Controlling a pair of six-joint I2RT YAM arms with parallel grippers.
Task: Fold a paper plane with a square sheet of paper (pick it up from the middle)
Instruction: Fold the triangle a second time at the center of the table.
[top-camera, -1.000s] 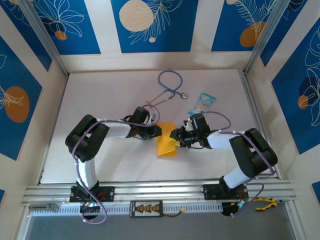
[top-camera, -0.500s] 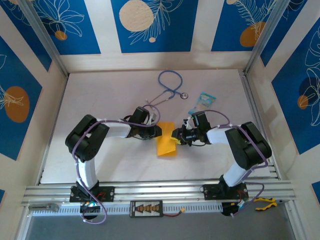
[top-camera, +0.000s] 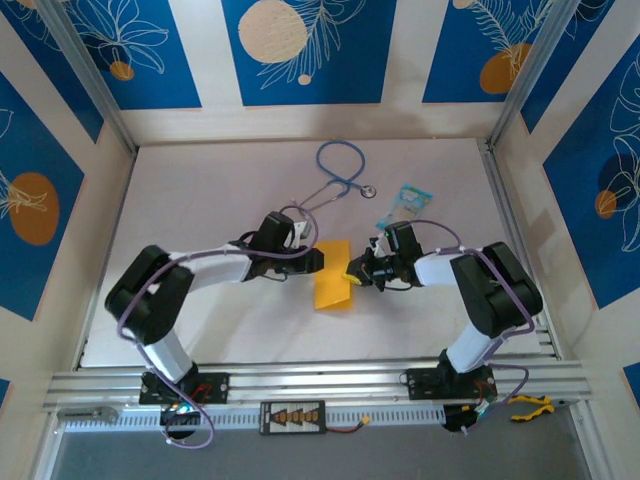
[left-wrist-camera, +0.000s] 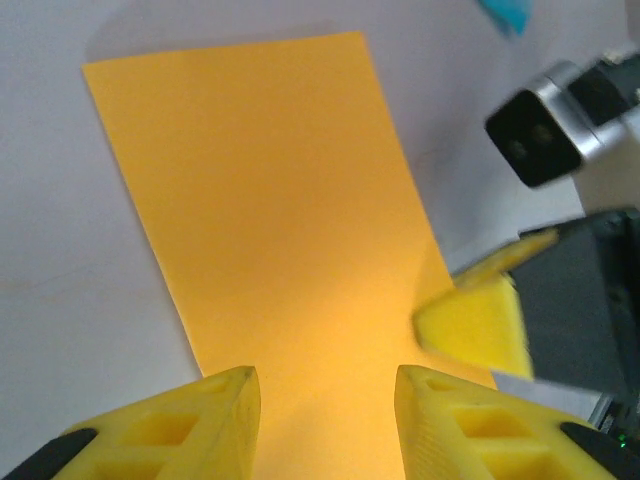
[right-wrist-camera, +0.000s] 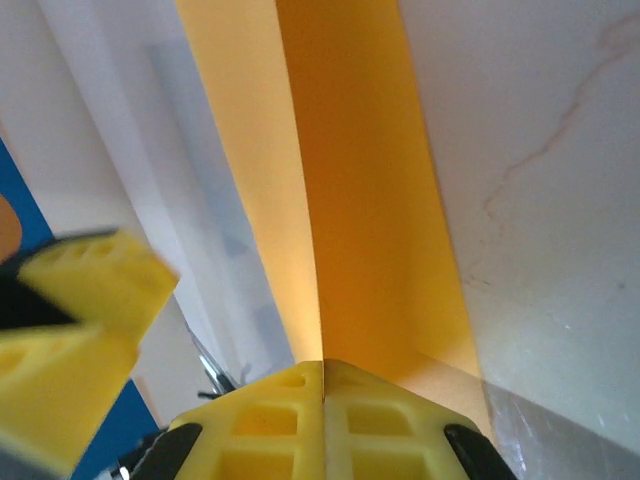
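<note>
my left gripper (left-wrist-camera: 325, 415) hangs low over one edge of the sheet of paper (left-wrist-camera: 270, 190). its jaws are released, a finger on each side of a gap with the orange showing between them. the sheet lies on the white table (top-camera: 200, 190), about midway between my two arms, folded to a long narrow rectangle.

my right gripper (right-wrist-camera: 322, 395) meets the sheet from the opposite side. its jaws are clenched flat together with no gap, and the sheet's edge runs right into their seam, so i am pinching the paper there. from that wrist the sheet shows two shades, a paler strip on the left and a deeper one on the right, meeting in a straight line.

the two grippers face each other across the sheet, close but apart. farther back on the table lie a blue stethoscope (top-camera: 340, 172) and, to its right, a light-blue packet (top-camera: 406, 204), both well apart from the paper.
</note>
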